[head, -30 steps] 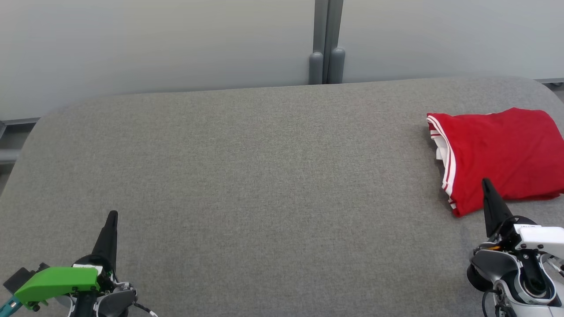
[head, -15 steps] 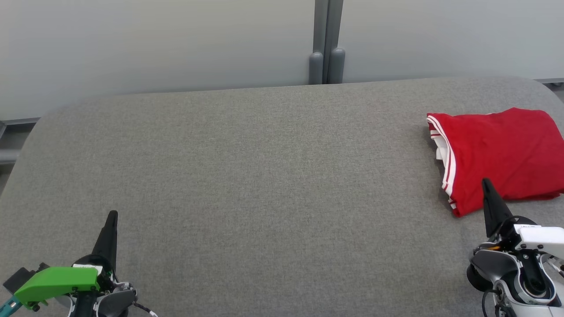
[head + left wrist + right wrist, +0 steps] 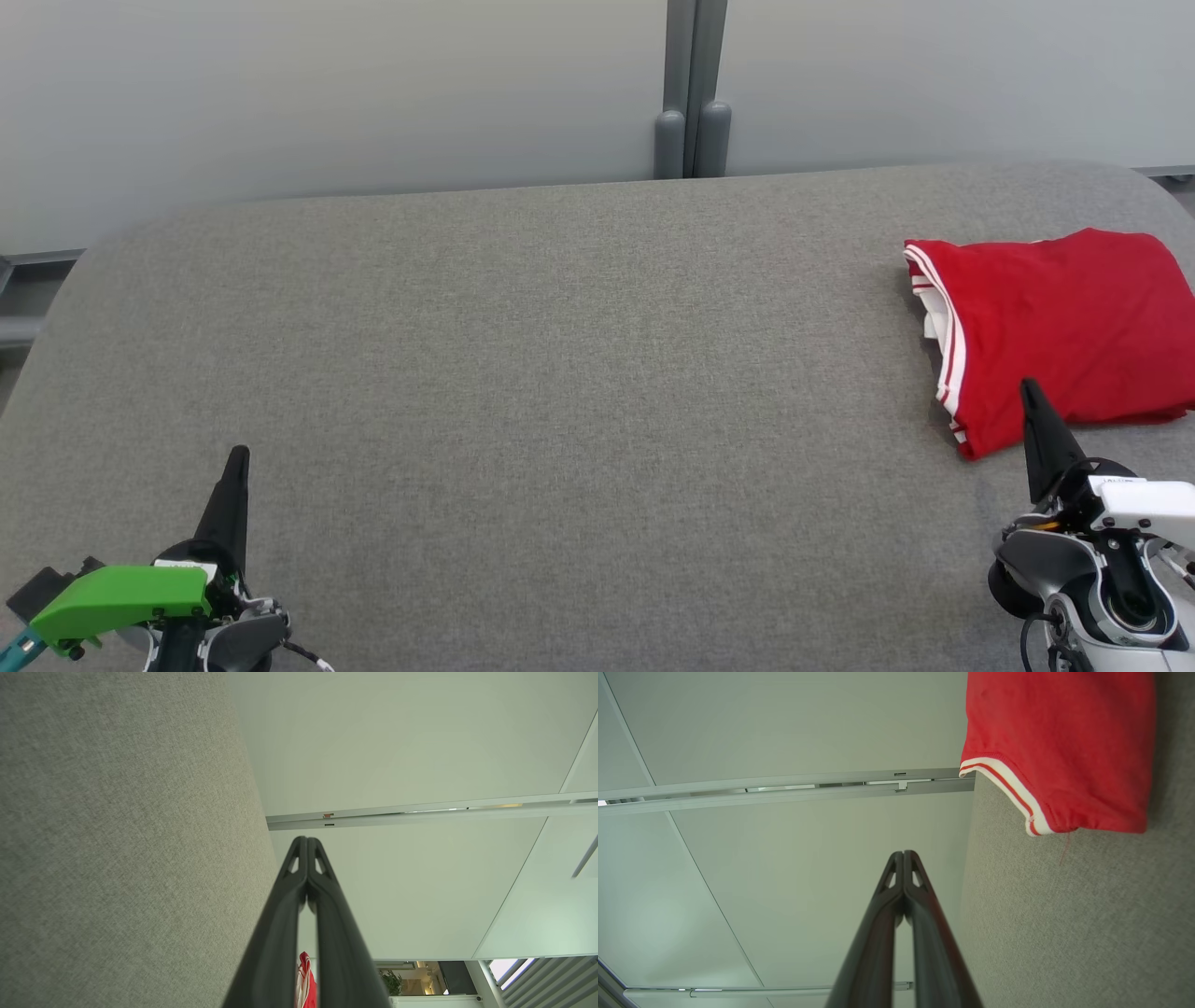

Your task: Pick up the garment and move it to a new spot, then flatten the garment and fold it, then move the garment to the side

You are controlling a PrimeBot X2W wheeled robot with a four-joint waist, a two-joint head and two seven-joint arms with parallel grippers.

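The red garment [image 3: 1055, 327] is lying folded on the grey desk [image 3: 560, 373], hard by its right edge and nearer the far right corner than the near one. Its long axis is running across the desk, left to right, with the white-striped edge [image 3: 945, 347] facing left toward the middle. The right gripper [image 3: 1027, 385] is hovering just off the garment's near side, apart from the cloth, fingers clenched on nothing. The left gripper [image 3: 239, 453] is sitting well apart by the near left corner, likewise clenched and empty.
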